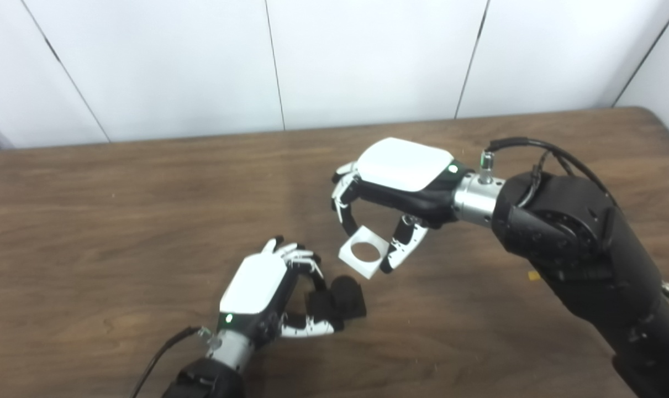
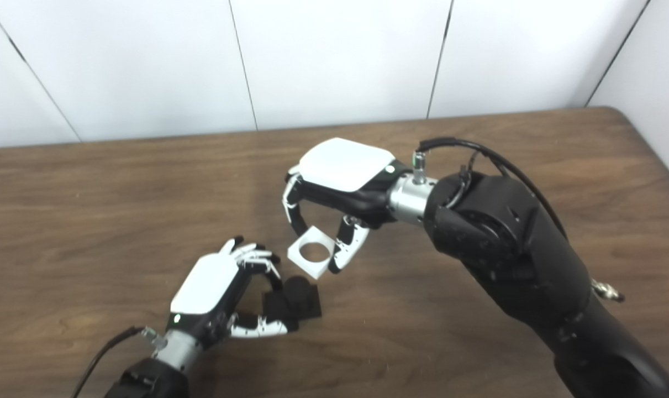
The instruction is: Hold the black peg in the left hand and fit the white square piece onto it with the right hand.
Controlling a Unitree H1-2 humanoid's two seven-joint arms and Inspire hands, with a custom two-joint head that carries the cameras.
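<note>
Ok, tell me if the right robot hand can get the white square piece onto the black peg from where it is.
Probably yes. The right robot hand holds the white square piece just above the black peg, which the left robot hand grips. Nothing lies between them.

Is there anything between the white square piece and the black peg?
Nothing: in both eye views only a short bare stretch of the table separates the white square piece from the black peg.
</note>
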